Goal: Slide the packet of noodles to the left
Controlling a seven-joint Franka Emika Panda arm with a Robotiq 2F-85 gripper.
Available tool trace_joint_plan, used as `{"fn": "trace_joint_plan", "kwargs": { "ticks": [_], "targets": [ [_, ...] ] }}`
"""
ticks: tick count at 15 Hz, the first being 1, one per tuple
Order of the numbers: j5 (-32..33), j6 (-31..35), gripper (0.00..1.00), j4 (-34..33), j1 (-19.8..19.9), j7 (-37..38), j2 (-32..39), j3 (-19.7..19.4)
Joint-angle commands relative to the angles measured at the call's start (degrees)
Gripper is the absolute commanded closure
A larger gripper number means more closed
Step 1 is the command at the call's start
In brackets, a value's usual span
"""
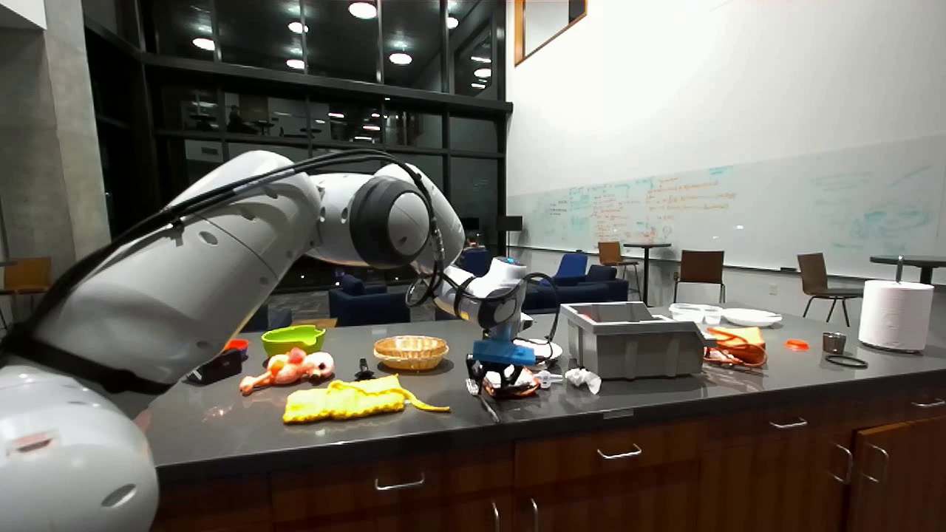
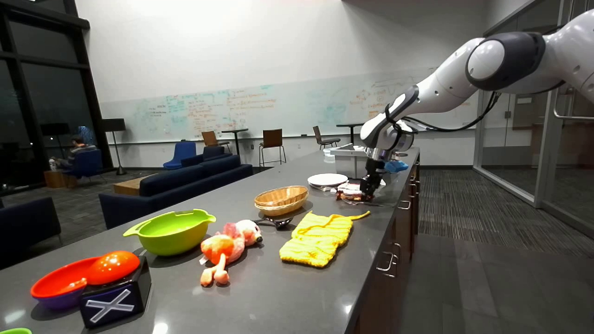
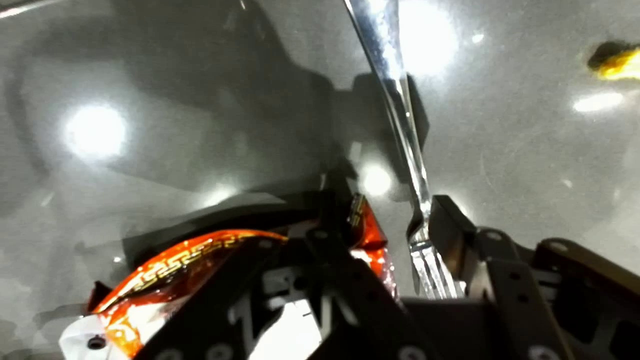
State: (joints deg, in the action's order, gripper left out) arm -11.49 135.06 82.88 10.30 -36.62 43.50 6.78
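Observation:
The packet of noodles (image 1: 526,384) lies flat near the counter's front edge, under the gripper. It is red-orange with white patches and also shows in an exterior view (image 2: 349,188). In the wrist view its gold-patterned edge (image 3: 165,265) shows at lower left, with much of it hidden behind the left finger. My gripper (image 3: 385,220) is open, pointing down at the counter; it shows in both exterior views (image 1: 505,380) (image 2: 370,186). Its left finger is over the packet's right part, and the packet's corner pokes out between the fingers. Whether the finger presses on it I cannot tell.
A metal fork (image 3: 400,110) lies between the fingers, against or close to the right one. A yellow knitted item (image 1: 347,399), a wicker basket (image 1: 411,353), a white plate (image 2: 327,180), a grey bin (image 1: 635,343) and crumpled white paper (image 1: 584,379) are around.

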Motion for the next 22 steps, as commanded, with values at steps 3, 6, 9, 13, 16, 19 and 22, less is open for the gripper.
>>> {"fn": "trace_joint_plan", "kwargs": {
  "ticks": [3, 6, 9, 13, 16, 19, 22],
  "targets": [
    [0.9, 1.1, 0.94, -0.4, 0.4, 1.0, 0.1, 0.5],
    [0.9, 1.2, 1.0, -0.3, 0.4, 1.0, 0.0, 0.6],
    [0.6, 1.3, 1.0, 0.0, 0.5, 0.8, -0.3, 0.9],
    [-0.2, 1.3, 1.0, 0.4, 1.0, 0.1, -0.7, 2.0],
    [-0.6, 1.3, 1.0, 0.9, 1.0, -0.7, -1.3, 3.2],
    [-0.6, 1.2, 1.0, 1.4, 0.9, -1.4, -1.9, 4.4],
    [-0.1, 0.9, 1.0, 1.8, 0.3, -2.5, -2.2, 5.5]
  ]
}}
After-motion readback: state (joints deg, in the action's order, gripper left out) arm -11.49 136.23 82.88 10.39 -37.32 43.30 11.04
